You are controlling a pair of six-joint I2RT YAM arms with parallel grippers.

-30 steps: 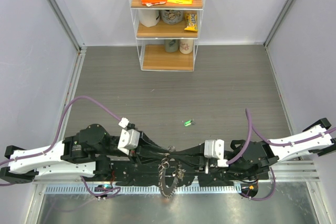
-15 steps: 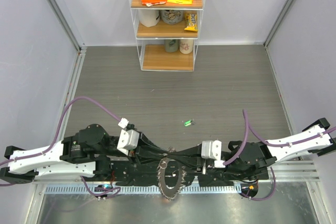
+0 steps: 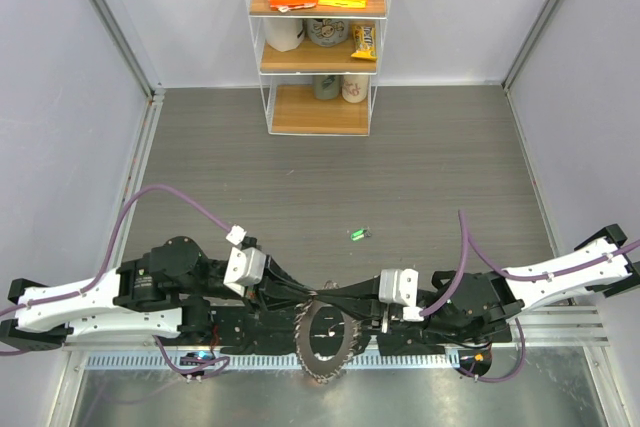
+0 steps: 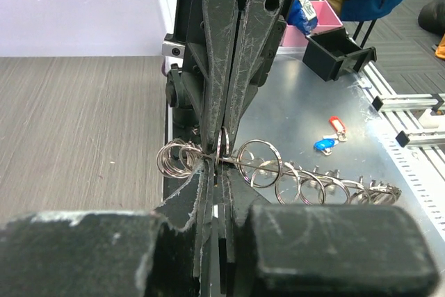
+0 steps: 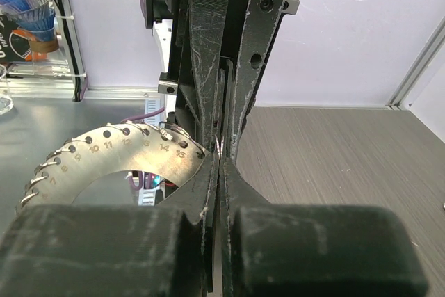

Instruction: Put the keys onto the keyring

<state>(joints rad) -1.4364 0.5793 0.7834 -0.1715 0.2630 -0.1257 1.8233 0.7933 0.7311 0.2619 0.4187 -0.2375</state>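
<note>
1. Looking down, top cam gives the whole layout. The left gripper (image 3: 312, 296) and right gripper (image 3: 340, 299) reach in from opp. sides and meet tip to tip above the arm bases at the near edge. The keyring (image 3: 322, 339) hangs just nearer than that meeting pt, w/ its far rim at the fingertips.
2. Only top cam has the green key (image 3: 356, 235). It lies loose on the table (image 3: 200, 147), well apart from the keyring, farther out and a bit to the R. Neither wrist cam catches it.
3. Only R wrist cam shows the keyring as a flat metal plate w/ numbered holes. Nos. 9 to 15 are legible, w/ a small wire ring in each, and the plate runs off to pic-L of the fingers.
4. L wrist cam shows hardly any of the plate. It shows mostly a row of wire loops trailing to pic-R from the fingertips, w/ a few more bunched at pic-L. It also shows red and blue tags (image 4: 330, 140) on the metal surface (image 4: 299, 102) beyond.
5. Jaws: the right gripper's are pressed together, w/ the plate's rim caught at the tips. The left gripper's show only a thin slit, w/ ring wire of the keyring in it.
6. Facing: the keyring's flat face is turned up to top cam, w/ its hollow centre open to view. It is round, so it has no long axis. The green key's long axis runs approx L-R across the table at a slight tilt, w/ the green head on the L end and a silvery bit on the R.
</note>
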